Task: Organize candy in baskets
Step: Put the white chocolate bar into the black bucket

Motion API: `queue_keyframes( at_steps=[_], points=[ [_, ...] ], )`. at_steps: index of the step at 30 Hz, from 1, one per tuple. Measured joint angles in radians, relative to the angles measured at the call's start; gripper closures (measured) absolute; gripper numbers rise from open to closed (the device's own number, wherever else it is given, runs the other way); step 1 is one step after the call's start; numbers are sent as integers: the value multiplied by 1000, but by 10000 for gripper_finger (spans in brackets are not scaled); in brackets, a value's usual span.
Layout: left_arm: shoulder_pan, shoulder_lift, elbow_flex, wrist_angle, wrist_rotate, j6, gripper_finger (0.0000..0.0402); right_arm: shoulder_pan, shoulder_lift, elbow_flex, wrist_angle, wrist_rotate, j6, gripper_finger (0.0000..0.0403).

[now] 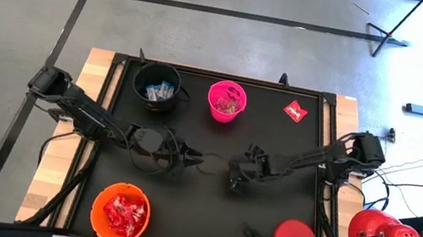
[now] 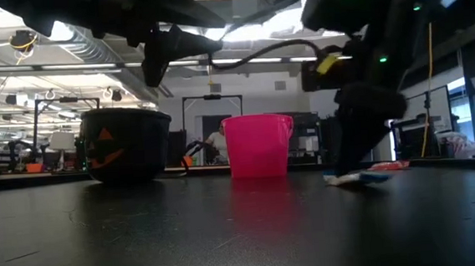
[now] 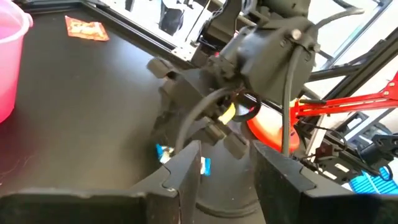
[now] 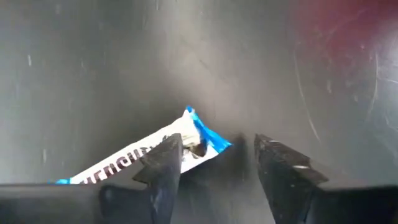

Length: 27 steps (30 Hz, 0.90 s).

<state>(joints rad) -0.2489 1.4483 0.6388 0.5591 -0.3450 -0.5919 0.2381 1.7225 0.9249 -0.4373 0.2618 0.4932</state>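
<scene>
Right gripper (image 4: 214,165) over 1 blue-and-white bar (image 4: 140,158), centre of the high view.
Its fingers stand apart, the bar touching one; I'd recentre before closing. Left gripper (image 3: 224,177) waits alongside, fingers apart, empty.

Blue-and-white bar (image 4: 146,157) flat on table, red packet (image 1: 295,111) apart, candy in black bucket (image 1: 156,88), pink bucket (image 1: 226,101), orange bucket (image 1: 120,213)

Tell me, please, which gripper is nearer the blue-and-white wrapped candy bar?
Right. The right gripper stands over the blue-and-white wrapped candy bar, jaws open; the left gripper hovers beside it, across the table's middle.
</scene>
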Motion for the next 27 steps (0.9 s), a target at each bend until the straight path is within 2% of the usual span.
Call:
queue_keyframes(
  at_steps=[3,6,9,14,15,27],
  points=[
    [0,0,0,-2,0,0,272,-32,39,4,18,-38,-1,202],
    [-3,0,0,-9,0,1,272,-51,57,5,38,-78,-12,225],
    [-4,0,0,-9,0,18,272,-51,61,4,56,-96,-45,272],
    [-10,0,0,-11,-4,20,272,-49,55,2,66,-115,-67,381],
    [-10,0,0,-11,-4,20,272,-49,50,1,66,-116,-77,391],
    [-10,0,0,-13,-10,20,272,-48,-54,-7,62,-103,-75,401]
  ],
)
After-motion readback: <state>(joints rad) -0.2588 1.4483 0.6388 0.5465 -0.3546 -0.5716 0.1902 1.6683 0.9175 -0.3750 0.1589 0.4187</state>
